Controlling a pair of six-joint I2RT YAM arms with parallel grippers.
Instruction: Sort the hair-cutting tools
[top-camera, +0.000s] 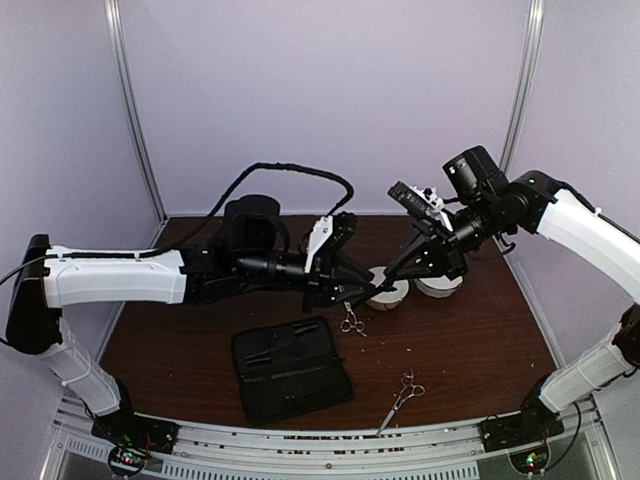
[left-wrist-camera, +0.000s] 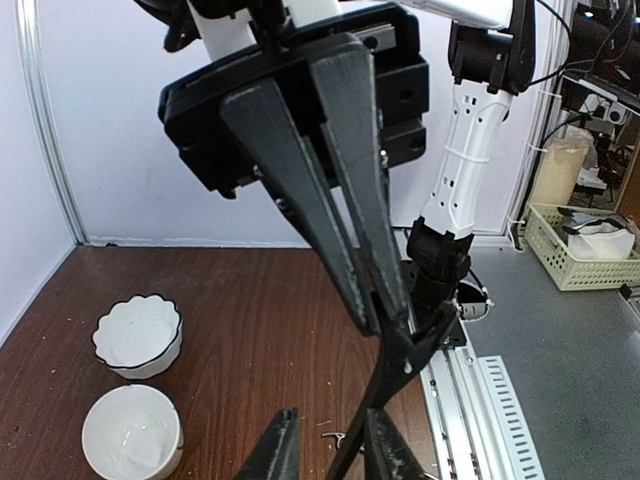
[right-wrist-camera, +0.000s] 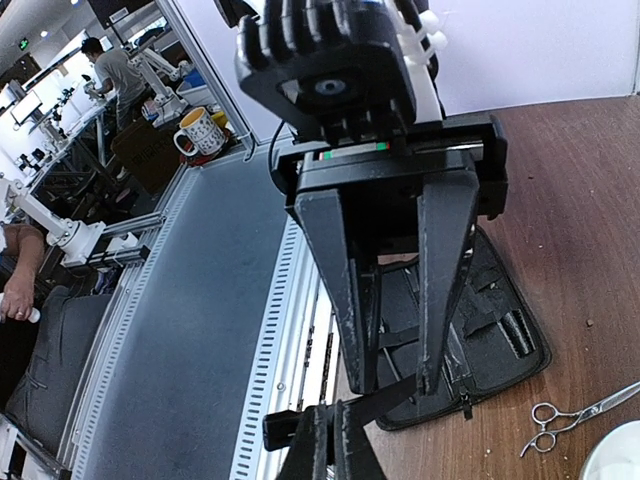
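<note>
Taking over the thin dark tool (right-wrist-camera: 400, 395) looks like your step here. It hangs above the table, pinched in the tips of the clenched right claw (left-wrist-camera: 385, 315). It runs through the gap of the left claw (right-wrist-camera: 397, 380), whose jaws stand part open and grip nothing yet. Centre the stick between the left pads before you squeeze. I'd release the right claw only once that grip is firm, since a slim, smooth rod may twist or slip.

On the table just beneath the left claw lies one pair of scissors (top-camera: 351, 322), silver, slim and ring-handled. The other pair (top-camera: 402, 398) lies well nearer the arm bases. Close to both claws sit a scalloped white bowl (left-wrist-camera: 138, 335) and a plain white bowl (left-wrist-camera: 130, 430), both glossy. A flat black case (top-camera: 292, 368) lies open on the brown wood-grain table (top-camera: 480, 340).
</note>
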